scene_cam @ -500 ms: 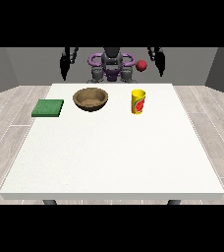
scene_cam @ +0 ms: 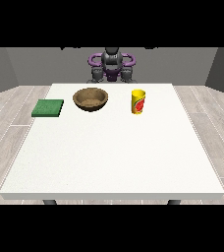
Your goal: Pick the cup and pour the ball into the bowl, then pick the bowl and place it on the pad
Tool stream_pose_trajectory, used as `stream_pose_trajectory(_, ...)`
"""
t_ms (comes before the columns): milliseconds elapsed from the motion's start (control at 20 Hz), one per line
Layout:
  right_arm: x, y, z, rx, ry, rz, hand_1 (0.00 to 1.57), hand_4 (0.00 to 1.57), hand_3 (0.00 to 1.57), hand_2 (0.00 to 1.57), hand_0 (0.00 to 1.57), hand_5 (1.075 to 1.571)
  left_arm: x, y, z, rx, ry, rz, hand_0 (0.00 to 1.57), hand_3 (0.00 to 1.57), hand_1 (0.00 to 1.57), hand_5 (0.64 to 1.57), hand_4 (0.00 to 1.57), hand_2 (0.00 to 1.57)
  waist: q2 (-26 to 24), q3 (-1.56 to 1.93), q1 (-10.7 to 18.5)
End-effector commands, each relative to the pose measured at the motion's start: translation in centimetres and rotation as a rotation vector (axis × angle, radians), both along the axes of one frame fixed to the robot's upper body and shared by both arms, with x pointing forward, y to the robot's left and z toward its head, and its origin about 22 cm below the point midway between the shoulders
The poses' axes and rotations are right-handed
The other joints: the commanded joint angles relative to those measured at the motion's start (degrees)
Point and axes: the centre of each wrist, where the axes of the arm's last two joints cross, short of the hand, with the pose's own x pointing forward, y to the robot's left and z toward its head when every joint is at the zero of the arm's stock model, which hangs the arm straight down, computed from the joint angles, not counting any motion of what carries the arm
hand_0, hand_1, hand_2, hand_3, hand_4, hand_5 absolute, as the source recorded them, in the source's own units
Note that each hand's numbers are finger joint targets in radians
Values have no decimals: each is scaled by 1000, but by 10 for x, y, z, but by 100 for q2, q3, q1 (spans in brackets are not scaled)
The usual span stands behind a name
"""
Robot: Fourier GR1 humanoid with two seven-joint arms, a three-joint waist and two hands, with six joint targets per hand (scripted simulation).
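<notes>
Neither hand shows, so finger state cannot be told and placing things relative to them is impossible — the yellow cup [scene_cam: 139, 102], wooden bowl [scene_cam: 90, 99] and green pad [scene_cam: 48, 108] stand untouched; nothing done yet.

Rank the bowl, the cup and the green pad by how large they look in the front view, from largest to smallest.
1. bowl
2. green pad, nearly as wide as the bowl but flat, so it is close
3. cup
</notes>
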Motion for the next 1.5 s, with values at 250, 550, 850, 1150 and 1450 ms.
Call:
stream_pose_trajectory(250, -14, 9, 79, 71, -16, 2, 0, 789, 0, 0, 0, 1548, 6, -28, 55, -66, -50, -6, 0, 0, 0, 1560, 581, 0, 350, -17, -211)
stream_pose_trajectory(550, 2, 17, 78, 47, -245, 53, 0, 716, 0, 0, 0, 1540, 37, -37, 50, -26, -233, 8, 0, 0, 0, 1555, 609, 0, 1719, -17, -335)
stream_pose_trajectory(850, 20, 25, 70, 79, -383, 59, 0, 702, 0, 0, 0, 1545, 58, -34, 41, 38, -425, 32, 0, 0, 0, 1520, 570, 0, 2929, -18, -319)
stream_pose_trajectory(1150, 35, -17, 82, 44, -486, 70, 0, 678, 0, 0, 0, 1547, 75, -7, 9, 75, -450, 48, 0, 0, 0, 1484, 407, 0, 3467, -18, -471)
stream_pose_trajectory(1450, 41, -49, 46, 53, -408, 17, 0, 667, 0, 0, 0, 1559, 84, -5, -24, 80, -348, -26, 0, 0, 0, 1451, 0, 0, 3072, -15, -289)
